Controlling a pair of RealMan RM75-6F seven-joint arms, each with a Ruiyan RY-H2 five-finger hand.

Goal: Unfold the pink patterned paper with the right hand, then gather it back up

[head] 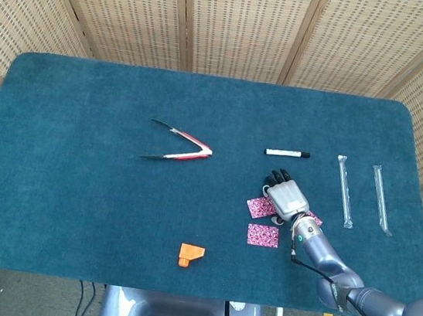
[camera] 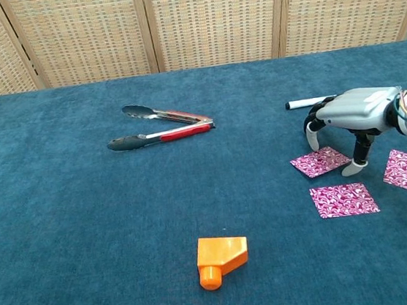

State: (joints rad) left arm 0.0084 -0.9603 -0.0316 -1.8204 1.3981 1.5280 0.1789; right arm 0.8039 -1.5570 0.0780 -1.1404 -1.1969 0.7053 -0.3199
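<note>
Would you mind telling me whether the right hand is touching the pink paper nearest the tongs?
Cannot tell. In the chest view the right hand arches over that paper, fingers down by its edges, but neither contact nor gap shows plainly.
</note>
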